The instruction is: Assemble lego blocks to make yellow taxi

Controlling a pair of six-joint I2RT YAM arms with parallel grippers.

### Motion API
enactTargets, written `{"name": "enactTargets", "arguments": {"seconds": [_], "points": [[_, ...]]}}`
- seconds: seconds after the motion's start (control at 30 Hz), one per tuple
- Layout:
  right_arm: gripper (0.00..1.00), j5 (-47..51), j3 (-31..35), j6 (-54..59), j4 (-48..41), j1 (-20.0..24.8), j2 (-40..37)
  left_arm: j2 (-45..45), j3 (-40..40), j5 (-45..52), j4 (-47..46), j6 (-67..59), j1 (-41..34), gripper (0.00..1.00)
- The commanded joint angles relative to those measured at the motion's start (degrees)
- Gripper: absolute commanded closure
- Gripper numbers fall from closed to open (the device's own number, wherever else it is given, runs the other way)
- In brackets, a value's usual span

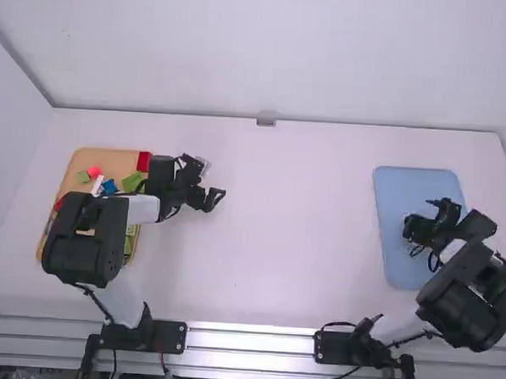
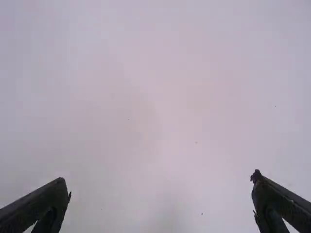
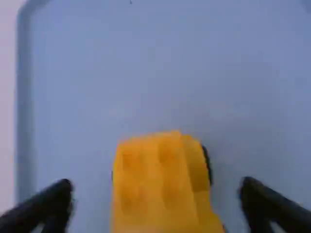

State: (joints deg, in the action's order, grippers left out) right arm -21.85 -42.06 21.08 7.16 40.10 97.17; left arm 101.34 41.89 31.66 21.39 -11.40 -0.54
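Note:
My left gripper (image 1: 208, 180) is over the bare table just right of the wooden tray. In the left wrist view the left gripper (image 2: 159, 179) stands open, with only white tabletop between its fingers. Over the blue tray (image 1: 406, 185) at the right is my right gripper (image 1: 417, 218). The right wrist view has the right gripper (image 3: 156, 187) open, one finger to each side of a yellow block assembly (image 3: 153, 182), with a gap on both sides. Studs cover its top, and dark round parts peek out at its sides. Its near end is cut off.
A wooden tray (image 1: 80, 161) at the left holds loose red, green, blue and white blocks, partly covered by the left arm. White tabletop (image 1: 302, 226) stretches between the two trays. A wall (image 1: 268, 54) rises behind the table's far edge.

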Motion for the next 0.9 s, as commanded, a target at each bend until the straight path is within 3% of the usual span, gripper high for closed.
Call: {"name": "enactTargets", "arguments": {"seconds": [0.0, 0.07, 0.23, 0.4, 0.7, 0.77, 0.87], "points": [[0.02, 5.03, -6.43, -0.31, -6.05, -2.78, -1.70, -3.56, -0.28, -1.09, -0.48, 3.26, 0.11, 0.01], [0.02, 10.73, -10.29, -1.20, -14.45, -5.40, -3.96, -6.56, -0.28, -1.73, -2.51, 3.04, 0.09, 0.01], [0.02, 20.44, -15.76, -5.42, -25.46, -12.61, -9.46, -16.44, -0.28, -10.84, -10.95, 3.04, -2.08, 0.01], [0.02, 20.20, -16.04, -4.15, -29.14, -23.26, -18.12, -30.97, -0.28, -20.57, -21.46, 3.04, -6.71, 0.01], [0.02, 20.61, -16.04, -4.15, -30.38, -44.52, -27.82, -51.60, -0.31, -20.85, -28.35, 3.06, -9.88, 0.01], [0.02, 20.86, -15.75, -4.44, -30.05, -46.88, -28.90, -54.38, -0.66, -20.75, -28.52, 3.37, -9.28, 0.01], [0.05, 21.85, -14.36, -5.84, -28.65, -45.48, -30.30, -55.81, -2.09, -22.17, -27.09, 4.80, -7.86, 0.04]]}}
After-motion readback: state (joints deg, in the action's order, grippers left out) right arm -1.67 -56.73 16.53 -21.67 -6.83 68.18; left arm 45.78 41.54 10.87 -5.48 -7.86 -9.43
